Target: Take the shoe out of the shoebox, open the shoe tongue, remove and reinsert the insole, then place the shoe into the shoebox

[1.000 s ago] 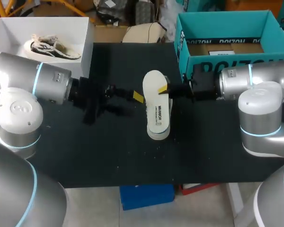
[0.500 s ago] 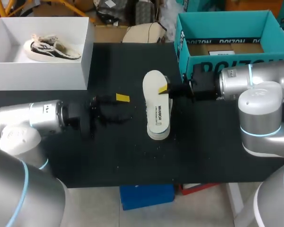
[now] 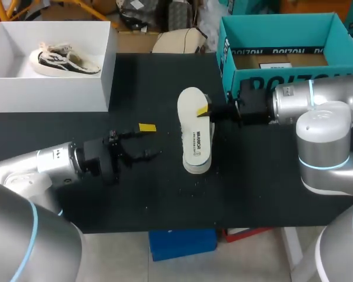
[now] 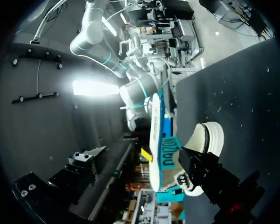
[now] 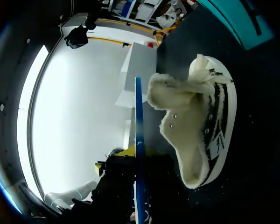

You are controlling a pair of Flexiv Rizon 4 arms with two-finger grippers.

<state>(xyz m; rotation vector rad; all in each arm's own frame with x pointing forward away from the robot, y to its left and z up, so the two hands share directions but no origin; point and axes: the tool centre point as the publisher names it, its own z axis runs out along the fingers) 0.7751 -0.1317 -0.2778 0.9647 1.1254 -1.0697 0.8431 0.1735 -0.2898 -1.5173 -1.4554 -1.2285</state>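
1. The right gripper [image 3: 207, 110] is closed on the edge of the thin white, blue-backed insole [image 3: 195, 132], holding it flat over the fleece-lined black-and-white sneaker [image 5: 200, 126] on the black table [image 3: 253, 176]. With so slim a pinch, the insole could slip or buckle on reinsertion.
2. The left gripper [image 3: 152, 141] hangs wide open and empty, near the sneaker but apart from it. Unbraced, the shoe may skid.
3. The count: two sneakers, the second sneaker [image 3: 65, 59] inside the white box [image 3: 53, 94]; one insole; two boxes, counting the teal cardboard shoebox [image 3: 275, 22]; two grippers.
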